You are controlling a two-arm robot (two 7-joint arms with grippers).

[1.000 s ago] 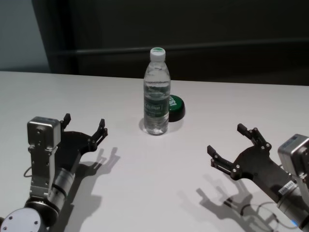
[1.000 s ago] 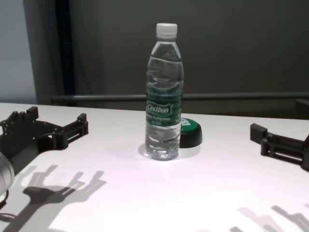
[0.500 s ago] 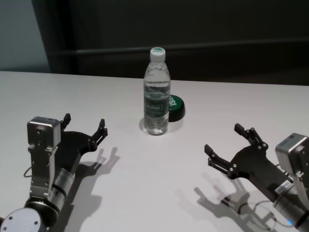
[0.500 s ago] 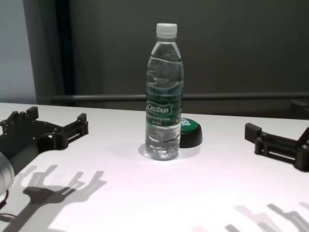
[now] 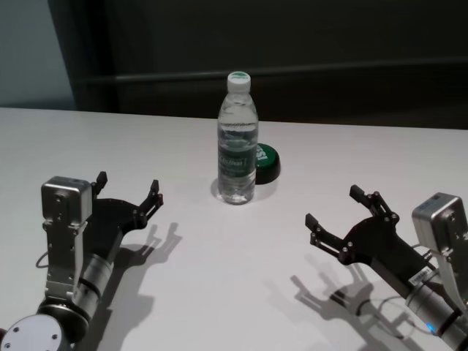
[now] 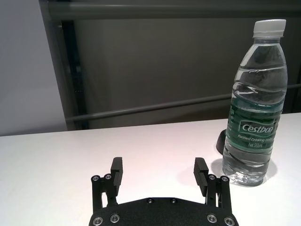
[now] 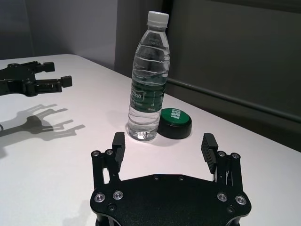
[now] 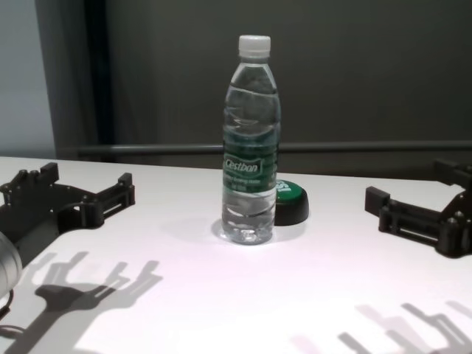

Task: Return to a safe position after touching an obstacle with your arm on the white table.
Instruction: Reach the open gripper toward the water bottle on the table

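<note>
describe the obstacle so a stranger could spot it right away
On the white table, look midway between the two open grippers, toward the far edge. The water bottle stands upright there: tall, clear, white-capped, with a dark green label, unlike the low green-topped puck beside it.

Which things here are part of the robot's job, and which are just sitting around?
Part of the job:
- water bottle, upright, untouched
- white table
- right gripper, open, pointing toward the bottle
- left gripper, open, off to the bottle's left

Just sitting around:
- green-topped black puck, right beside the bottle
</note>
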